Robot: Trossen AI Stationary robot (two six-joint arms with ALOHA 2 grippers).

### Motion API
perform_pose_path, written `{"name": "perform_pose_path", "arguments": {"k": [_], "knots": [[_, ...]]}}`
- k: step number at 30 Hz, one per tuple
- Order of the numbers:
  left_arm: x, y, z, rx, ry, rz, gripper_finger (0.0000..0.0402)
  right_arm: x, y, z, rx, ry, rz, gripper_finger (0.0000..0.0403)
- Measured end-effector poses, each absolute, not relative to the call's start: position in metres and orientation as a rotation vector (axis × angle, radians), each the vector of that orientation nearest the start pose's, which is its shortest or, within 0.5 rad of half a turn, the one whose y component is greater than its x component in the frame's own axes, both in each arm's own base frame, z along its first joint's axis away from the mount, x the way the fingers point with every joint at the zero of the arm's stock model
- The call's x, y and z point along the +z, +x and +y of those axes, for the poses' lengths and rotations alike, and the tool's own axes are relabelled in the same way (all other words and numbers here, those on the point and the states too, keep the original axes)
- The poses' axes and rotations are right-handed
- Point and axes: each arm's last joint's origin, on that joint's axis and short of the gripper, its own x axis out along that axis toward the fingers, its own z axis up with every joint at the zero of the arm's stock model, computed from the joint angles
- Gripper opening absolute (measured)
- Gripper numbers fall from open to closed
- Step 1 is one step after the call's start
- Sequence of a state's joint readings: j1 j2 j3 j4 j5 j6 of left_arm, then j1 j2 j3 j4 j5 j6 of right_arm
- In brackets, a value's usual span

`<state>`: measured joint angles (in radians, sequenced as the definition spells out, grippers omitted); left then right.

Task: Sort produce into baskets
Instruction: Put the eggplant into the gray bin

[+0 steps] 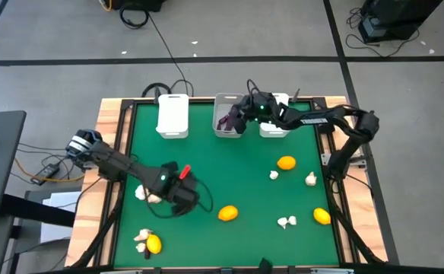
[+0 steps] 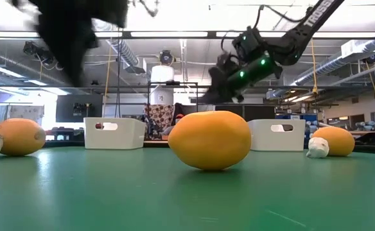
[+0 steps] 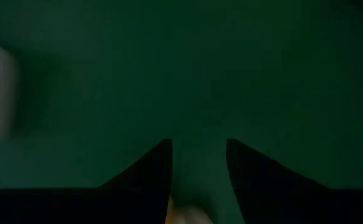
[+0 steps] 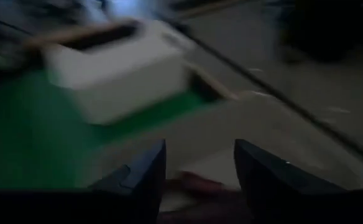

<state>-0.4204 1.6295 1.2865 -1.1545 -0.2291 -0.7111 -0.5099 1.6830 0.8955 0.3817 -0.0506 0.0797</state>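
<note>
**Gripper and Produce Status: Green Table**

Jaws of the left gripper (image 1: pixel 182 199) are seen parted in the left wrist view, with the green table (image 1: pixel 229 171) visible between the two dark fingers (image 3: pixel 147 177); a pale object is glimpsed at the base of the gap, but whether it is gripped cannot be told. This gripper is positioned well above the table's left half, toward the near edge. A garlic bulb (image 1: pixel 147 195) lies just beside the left arm.

Jaws of the right gripper (image 1: pixel 234 120) are likewise parted in the right wrist view, with a dark reddish shape seen below the fingers (image 4: pixel 145 174); a hold on it cannot be confirmed. The gripper is held above the greyish middle basket (image 1: pixel 226 116) at the far edge, in which a dark purple eggplant (image 1: pixel 223 121) is seen.

A white basket (image 1: pixel 172 115) is placed left of the middle one, and a second white basket (image 1: pixel 274 129) right of it, partly covered by the right arm.

Citrus fruits are located at the table centre near the near edge (image 1: pixel 228 213), in the right half (image 1: pixel 286 162), at the right edge (image 1: pixel 322 216) and at the near left corner (image 1: pixel 154 243). Further garlic bulbs are scattered across the right half (image 1: pixel 311 179) (image 1: pixel 287 222) (image 1: pixel 274 175).
</note>
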Motion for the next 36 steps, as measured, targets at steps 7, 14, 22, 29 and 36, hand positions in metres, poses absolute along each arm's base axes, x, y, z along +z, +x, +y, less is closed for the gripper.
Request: {"name": "perform_pose_path", "arguments": {"k": [7, 14, 22, 29, 36], "knots": [[0.241, 0.245, -0.16, 0.083, -0.331, 1.601, 0.0157, 0.214, 0.324, -0.127, -0.232, 0.202, 0.332, 0.0201], [0.239, 0.232, -0.198, -0.003, -0.548, 1.628, 0.0157, 0.214, 0.333, -0.098, -0.179, 0.135, 0.348, 0.02], [0.244, 0.218, -0.241, 0.063, -0.853, 1.56, 0.0157, 0.22, 0.328, -0.108, -0.267, 0.153, 0.327, 0.02], [0.233, 0.205, -0.277, 0.43, -1.233, 1.273, 0.0157, 0.229, 0.331, -0.111, -0.277, 0.098, 0.225, 0.02], [0.196, 0.197, -0.31, 0.532, -1.346, 1.416, 0.0157, 0.247, 0.336, -0.108, -0.124, 0.094, 0.115, 0.02]]}}
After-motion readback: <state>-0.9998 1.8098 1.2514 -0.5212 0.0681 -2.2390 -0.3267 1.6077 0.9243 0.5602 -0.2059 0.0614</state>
